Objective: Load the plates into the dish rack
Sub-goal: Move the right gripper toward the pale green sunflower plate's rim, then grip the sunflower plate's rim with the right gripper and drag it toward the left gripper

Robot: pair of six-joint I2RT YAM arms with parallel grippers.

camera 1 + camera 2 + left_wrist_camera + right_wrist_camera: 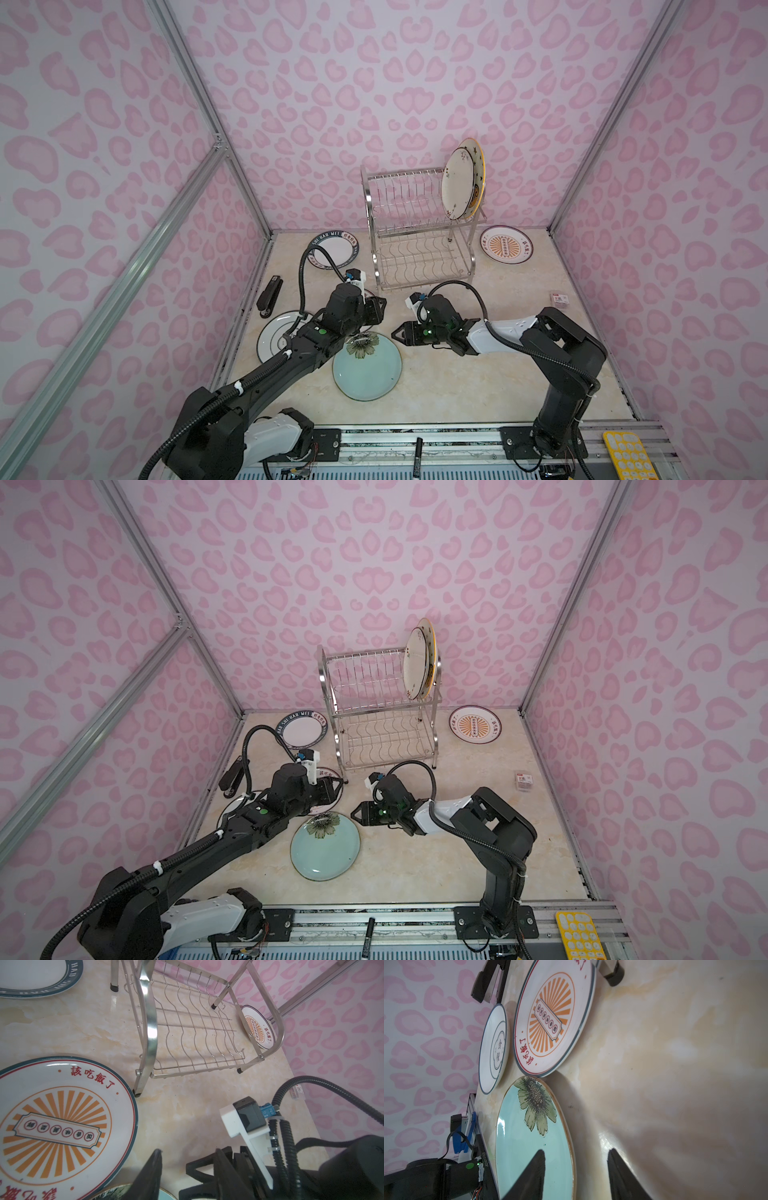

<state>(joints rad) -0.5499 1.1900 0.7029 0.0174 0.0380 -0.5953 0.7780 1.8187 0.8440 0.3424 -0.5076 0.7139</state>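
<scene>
Left gripper [188,1156] is hovering, jaws parted (nothing between them), beside the orange-sunburst plate [62,1126]. Right gripper [576,1151] is hanging released, one finger [533,1174] over the pale teal flower plate [517,1147], possibly touching. The dish rack [415,257] is standing beyond both.

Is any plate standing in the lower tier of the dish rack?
No: in a top view the lower tier of the rack holds no plate; two plates stand upright in its upper tier.

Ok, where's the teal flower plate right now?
In both top views the teal flower plate lies flat on the table, front centre, flower edge beside the orange-sunburst plate.
</scene>
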